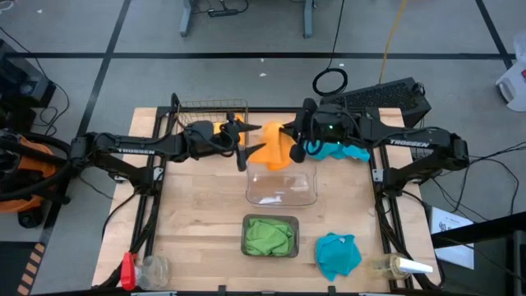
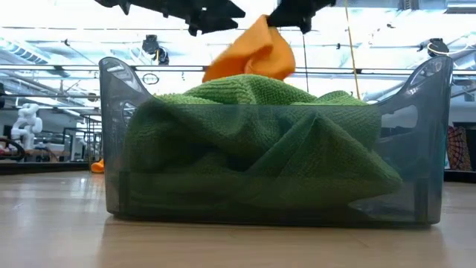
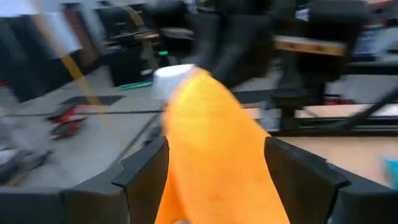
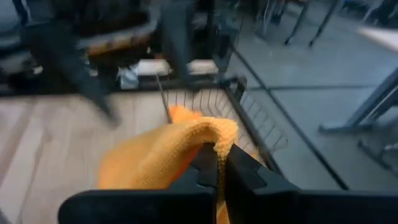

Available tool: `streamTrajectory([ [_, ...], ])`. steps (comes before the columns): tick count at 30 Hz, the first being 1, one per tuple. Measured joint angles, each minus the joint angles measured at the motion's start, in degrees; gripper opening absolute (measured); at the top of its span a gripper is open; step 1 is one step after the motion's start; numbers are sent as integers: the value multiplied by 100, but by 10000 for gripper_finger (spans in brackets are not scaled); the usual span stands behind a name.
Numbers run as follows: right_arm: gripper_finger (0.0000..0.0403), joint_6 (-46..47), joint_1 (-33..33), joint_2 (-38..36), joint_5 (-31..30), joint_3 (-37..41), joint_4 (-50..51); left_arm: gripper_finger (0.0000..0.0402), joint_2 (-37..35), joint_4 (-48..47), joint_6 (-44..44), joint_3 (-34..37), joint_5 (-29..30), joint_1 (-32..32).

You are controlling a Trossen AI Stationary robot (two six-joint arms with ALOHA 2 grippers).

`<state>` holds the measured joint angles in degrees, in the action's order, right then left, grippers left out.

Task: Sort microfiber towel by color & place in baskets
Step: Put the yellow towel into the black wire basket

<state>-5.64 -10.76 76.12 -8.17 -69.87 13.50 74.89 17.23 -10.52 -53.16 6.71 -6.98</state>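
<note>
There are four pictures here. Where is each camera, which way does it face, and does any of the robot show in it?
High: above the table, looking down; both arms, the left gripper, right gripper, an orange cloth.
Low: at tabletop height, facing the grey tray of green cloth; arms overhead.
Left wrist: on the left arm; open fingers flank the orange cloth.
Right wrist: on the right arm; shut fingers pinch it, wire basket beyond.
Shared: all four show the orange cloth.

A black keyboard (image 1: 386,96) lies beyond the wooden table (image 1: 197,234), 2 bottles (image 1: 152,269) at its corners.
</note>
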Motion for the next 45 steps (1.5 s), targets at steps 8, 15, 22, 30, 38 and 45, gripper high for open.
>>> streamTrajectory([
  [8,0,-276,178,46,-517,0,-255,269,63,250,-576,-2,717,513],
  [15,0,-772,484,44,-20,0,-87,269,-164,-109,-1385,-3,1464,918],
  [22,0,-1361,714,43,81,0,-81,269,-647,-1159,-1089,-57,492,928],
  [30,0,-1953,751,44,81,0,-93,269,-662,-1489,-938,-68,-30,710],
  [38,0,-2234,749,43,340,0,-268,278,-527,-1242,-776,-71,-823,313],
  [45,0,-2363,751,44,424,0,-282,315,-485,-932,-598,-71,-1599,-101],
])
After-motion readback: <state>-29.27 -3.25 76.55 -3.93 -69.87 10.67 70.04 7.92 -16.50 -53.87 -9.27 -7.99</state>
